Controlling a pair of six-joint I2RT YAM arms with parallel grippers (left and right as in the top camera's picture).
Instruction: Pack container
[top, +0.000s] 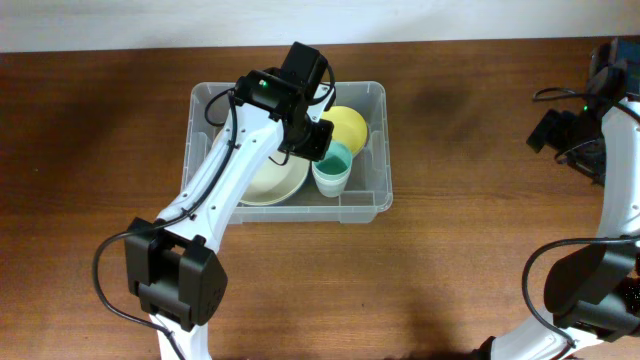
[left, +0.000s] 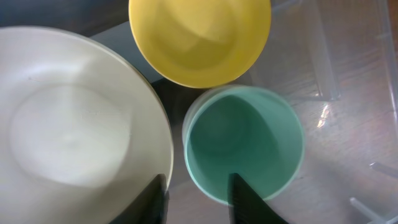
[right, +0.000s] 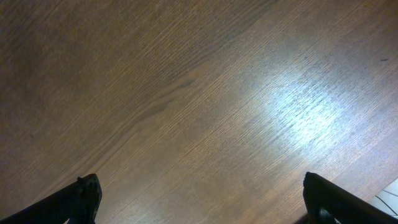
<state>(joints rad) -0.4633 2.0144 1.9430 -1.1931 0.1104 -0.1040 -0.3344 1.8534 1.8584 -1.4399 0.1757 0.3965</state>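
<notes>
Sitting mid-tabletop, the container holds a cream plate at 7 o'clock, a yellow bowl at 2 and a teal cup at 4. Over the cup's rim, the left end effector is released, fingers apart. At 3 o'clock the right end effector gapes wide, empty.

This looks like a robotics lab bench, not a kitchen. Two white-and-black robot arms, the left arm and the right arm, stand at a plain brown wooden table, with black cables looping near their bases. The only homely things are a clear plastic container holding a cream bowl, a yellow bowl and a green cup.
</notes>
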